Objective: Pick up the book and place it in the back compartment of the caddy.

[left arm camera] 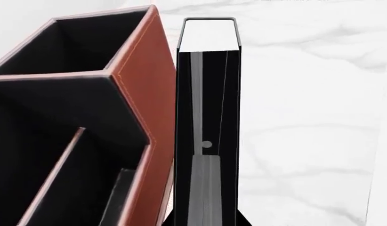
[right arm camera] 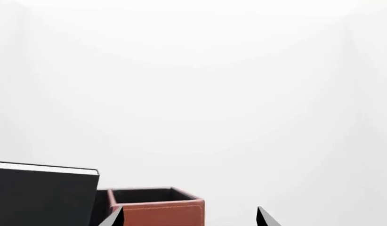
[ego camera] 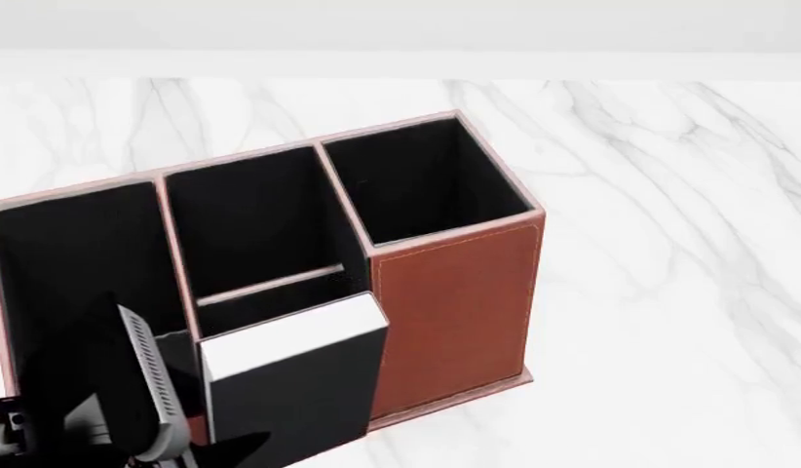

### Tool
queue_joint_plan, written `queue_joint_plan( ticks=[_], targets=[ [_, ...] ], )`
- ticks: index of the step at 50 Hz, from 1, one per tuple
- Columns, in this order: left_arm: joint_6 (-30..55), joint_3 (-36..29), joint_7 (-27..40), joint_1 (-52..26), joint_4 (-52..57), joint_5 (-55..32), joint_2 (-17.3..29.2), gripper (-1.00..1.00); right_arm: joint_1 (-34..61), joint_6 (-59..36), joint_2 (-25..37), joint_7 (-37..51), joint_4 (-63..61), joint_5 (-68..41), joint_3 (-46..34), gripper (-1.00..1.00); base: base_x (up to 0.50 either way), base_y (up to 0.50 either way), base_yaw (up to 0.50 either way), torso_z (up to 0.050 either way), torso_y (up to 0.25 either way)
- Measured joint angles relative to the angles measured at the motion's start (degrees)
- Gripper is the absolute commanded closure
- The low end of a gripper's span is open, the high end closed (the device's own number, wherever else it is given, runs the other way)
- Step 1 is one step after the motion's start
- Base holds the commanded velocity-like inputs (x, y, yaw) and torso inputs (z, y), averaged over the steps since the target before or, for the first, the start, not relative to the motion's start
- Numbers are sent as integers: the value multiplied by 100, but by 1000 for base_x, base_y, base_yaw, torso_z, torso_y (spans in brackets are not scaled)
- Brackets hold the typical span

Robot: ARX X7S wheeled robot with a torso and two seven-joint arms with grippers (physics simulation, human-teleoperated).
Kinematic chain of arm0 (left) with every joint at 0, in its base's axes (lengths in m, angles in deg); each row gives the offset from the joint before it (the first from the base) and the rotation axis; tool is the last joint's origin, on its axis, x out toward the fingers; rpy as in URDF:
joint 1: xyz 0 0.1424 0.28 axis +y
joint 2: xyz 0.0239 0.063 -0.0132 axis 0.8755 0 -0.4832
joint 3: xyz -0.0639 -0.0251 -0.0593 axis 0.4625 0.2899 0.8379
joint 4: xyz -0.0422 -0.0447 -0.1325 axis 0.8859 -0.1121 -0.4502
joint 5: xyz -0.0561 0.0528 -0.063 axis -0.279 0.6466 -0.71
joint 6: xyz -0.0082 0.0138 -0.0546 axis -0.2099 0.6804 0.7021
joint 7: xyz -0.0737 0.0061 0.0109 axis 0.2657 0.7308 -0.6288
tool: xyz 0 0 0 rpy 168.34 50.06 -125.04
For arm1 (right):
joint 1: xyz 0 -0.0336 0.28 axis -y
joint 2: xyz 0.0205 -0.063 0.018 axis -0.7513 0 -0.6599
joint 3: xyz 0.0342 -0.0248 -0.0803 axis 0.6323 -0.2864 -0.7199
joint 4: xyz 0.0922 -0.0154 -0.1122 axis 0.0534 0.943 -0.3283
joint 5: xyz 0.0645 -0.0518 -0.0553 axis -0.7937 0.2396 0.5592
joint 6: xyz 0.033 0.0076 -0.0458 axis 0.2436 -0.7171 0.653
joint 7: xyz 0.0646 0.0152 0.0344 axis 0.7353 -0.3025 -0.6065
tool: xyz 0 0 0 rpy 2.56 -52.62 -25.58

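The black book (ego camera: 296,385), white page edges up, stands upright against the near side of the reddish-brown caddy (ego camera: 459,302), outside its low wall. My left gripper (ego camera: 154,424) is shut on it from the lower left. In the left wrist view the book (left arm camera: 209,94) runs out from between the left gripper (left arm camera: 206,222) and lies beside the caddy's outer wall (left arm camera: 149,84). The back compartment (ego camera: 303,295) shows as a narrow black slot behind the book, partly hidden. In the right wrist view my right gripper (right arm camera: 190,219) is open and holds nothing, with the book (right arm camera: 43,197) to its left and the caddy (right arm camera: 162,214) ahead, beyond its fingers.
The caddy rests on a white marble tabletop (ego camera: 661,244). The tall square end compartment (ego camera: 420,180) is at the right and a long side compartment (ego camera: 76,263) at the left. A pale wall (ego camera: 400,24) runs behind the table.
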Motion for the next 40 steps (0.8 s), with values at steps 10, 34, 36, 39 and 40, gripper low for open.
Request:
queue_joint_plan(
  ticks=[10, 34, 36, 39, 40],
  targets=[
    [-129, 9, -207, -30, -19, 47, 93, 100, 21, -29, 33, -49, 5, -17, -66, -100, 0, 0, 0, 0, 1],
    [-804, -37, -1943, -270, -836, 71, 58, 100, 46, 3, 82, -80, 22, -32, -152, -100, 0, 0, 0, 0, 1],
    [-830, -44, -2030, -303, -925, 89, 34, 100, 48, 7, 84, -80, 25, -32, -158, -100, 0, 0, 0, 0, 0],
    [-870, -46, -2121, -346, -1060, 121, -6, 100, 54, 12, 87, -80, 33, -35, -165, -100, 0, 0, 0, 0, 0],
    [-883, -44, -2142, -359, -1100, 132, -17, 100, 55, 14, 89, -80, 34, -35, -167, -100, 0, 0, 0, 0, 0]
  ],
)
